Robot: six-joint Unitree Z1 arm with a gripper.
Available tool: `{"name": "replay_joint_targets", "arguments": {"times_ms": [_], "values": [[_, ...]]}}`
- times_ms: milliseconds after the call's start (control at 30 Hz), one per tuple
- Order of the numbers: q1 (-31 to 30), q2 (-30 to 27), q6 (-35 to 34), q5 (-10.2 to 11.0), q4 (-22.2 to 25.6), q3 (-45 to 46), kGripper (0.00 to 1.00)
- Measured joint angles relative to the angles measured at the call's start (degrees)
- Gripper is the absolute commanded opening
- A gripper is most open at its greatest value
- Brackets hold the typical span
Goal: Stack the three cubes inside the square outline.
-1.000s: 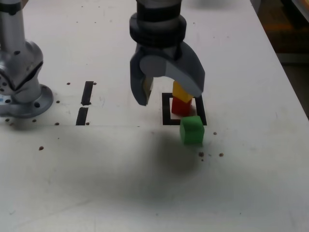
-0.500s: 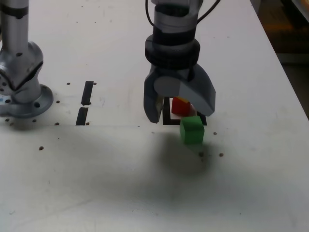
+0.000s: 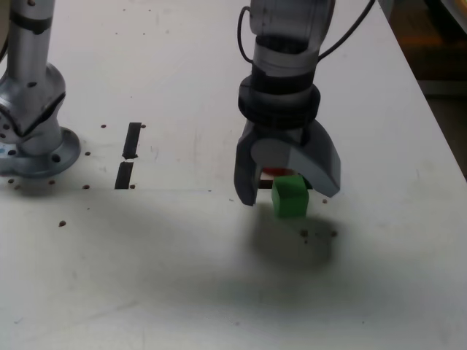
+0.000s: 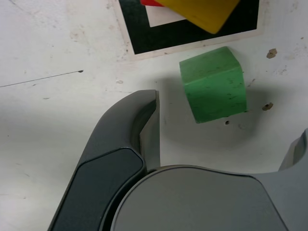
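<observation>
Around the green cube [image 4: 214,86], seemingly, wide jaws [image 4: 231,127] (no lettering legible).

Exterior looks down from afar, wrist (much closer) faces the same green cube [image 3: 290,197].

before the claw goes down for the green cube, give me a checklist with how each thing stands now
- Claw open: ok, the jaws stand well apart.
- Claw empty: ok, nothing sits in its grip.
- Green cube between the jaws in line for a grasp: cannot tell; it shows in the gap, but the height left is unclear.
- Green cube inside the square outline: not ok, it lies outside.
- Yellow cube on the red cube: ok, it shows on top in the wrist view.
</observation>
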Motion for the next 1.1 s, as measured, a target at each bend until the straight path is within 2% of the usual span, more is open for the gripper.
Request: {"name": "replay_joint_targets", "arguments": {"times_ms": [567,733,900,1100], "values": [[0.0,4.7,-0.1,-1.3,-1.9,-1.4,0.97],[0.0,5.0,-0.6,-1.3,-2.0,-1.3,0.93],[0.0,5.5,-2.2,-0.8,-1.9,-0.9,0.80],[0.0,5.5,-4.7,1.0,-2.1,-0.6,0.52]]}}
